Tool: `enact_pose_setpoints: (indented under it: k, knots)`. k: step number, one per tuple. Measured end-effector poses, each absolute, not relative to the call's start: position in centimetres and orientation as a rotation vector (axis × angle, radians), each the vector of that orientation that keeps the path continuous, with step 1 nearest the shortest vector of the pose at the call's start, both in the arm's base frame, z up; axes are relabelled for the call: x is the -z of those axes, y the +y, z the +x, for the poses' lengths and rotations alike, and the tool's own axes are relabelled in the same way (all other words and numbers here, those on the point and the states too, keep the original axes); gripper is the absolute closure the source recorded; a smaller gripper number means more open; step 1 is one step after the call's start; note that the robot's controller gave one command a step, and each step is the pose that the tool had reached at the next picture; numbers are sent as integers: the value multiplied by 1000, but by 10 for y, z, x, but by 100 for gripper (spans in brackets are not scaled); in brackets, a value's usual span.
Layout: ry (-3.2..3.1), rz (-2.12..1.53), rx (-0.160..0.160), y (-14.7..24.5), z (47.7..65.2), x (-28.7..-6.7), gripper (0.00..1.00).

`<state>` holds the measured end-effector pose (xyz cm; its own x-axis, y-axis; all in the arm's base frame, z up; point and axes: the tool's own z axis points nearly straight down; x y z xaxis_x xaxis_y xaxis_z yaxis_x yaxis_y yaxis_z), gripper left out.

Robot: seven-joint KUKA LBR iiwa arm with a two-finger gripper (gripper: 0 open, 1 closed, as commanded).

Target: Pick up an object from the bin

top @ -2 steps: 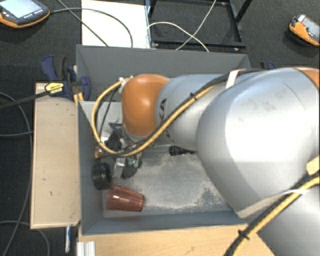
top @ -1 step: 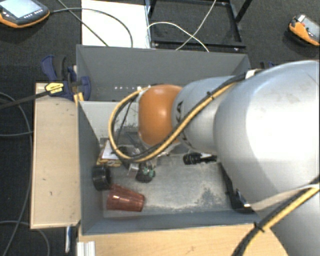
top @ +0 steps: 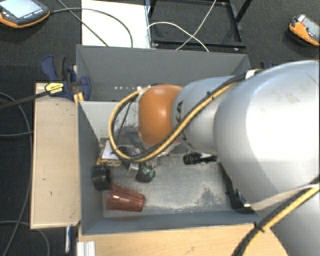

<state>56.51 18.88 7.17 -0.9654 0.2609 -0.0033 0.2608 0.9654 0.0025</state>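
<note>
Orange-black handset (top: 20, 12) top left — second handset (top: 305, 29) top right.

The arm reaches in from three o'clock, its orange wrist cover (top: 157, 120) over the left half of the grey bin (top: 165, 75), with the gripper (top: 136, 164) tucked beneath. Just at the gripper's five o'clock sits a small dark green round thing (top: 146, 174). At eight o'clock there's a black cylinder (top: 101, 178), and at seven a red-brown cup (top: 125, 201) lies on its side. A black stick-like thing (top: 199, 159) lies at three o'clock.
</note>
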Motion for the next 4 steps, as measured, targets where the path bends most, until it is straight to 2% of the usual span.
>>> enact_pose_setpoints:
  k: [1,3,4]
  knots:
    - [3111,414,-3,189,565,-73,100]
    - [3111,415,-4,188,564,-107,100]
    - [3110,415,-5,189,565,-117,100]
